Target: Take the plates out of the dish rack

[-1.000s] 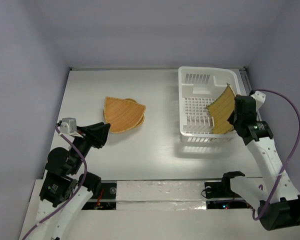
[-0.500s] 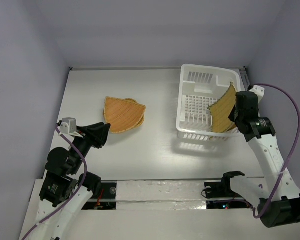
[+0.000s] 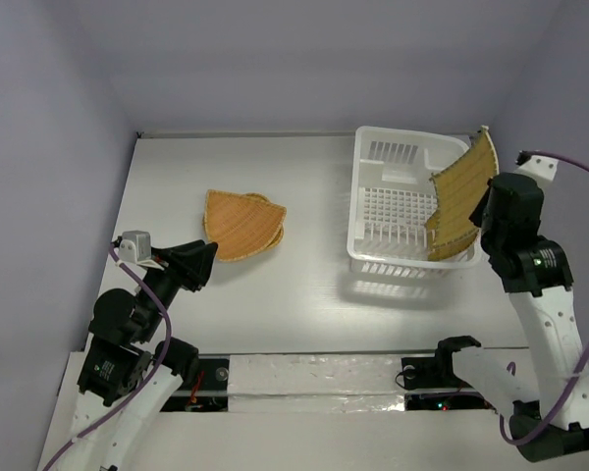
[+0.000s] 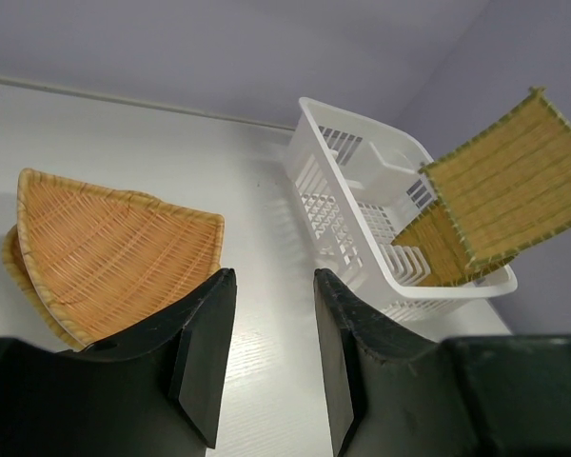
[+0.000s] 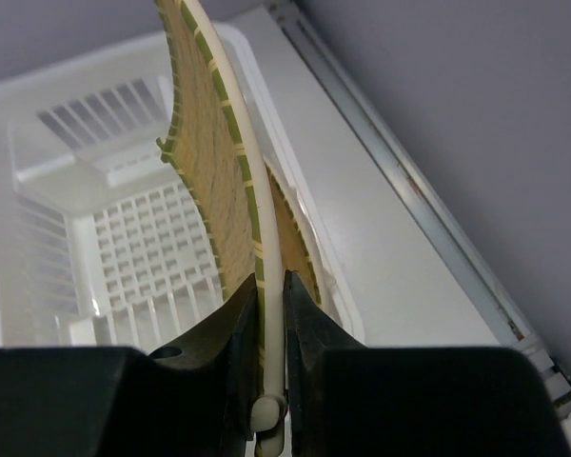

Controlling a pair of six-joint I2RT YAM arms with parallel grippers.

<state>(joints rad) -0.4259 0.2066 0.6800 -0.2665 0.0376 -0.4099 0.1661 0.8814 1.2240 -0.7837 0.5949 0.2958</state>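
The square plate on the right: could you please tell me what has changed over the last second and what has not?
The right gripper, shut on the square plate, has lifted it up and to the right, so it now rises well above the rim of the rack instead of leaning low inside. The left gripper stays open and idle, and the two stacked plates have not moved.

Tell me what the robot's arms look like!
The left arm and right arm are white with chunky black joints. A purple cable loops along each. The left pincer and right pincer are black, with two flat fingers.
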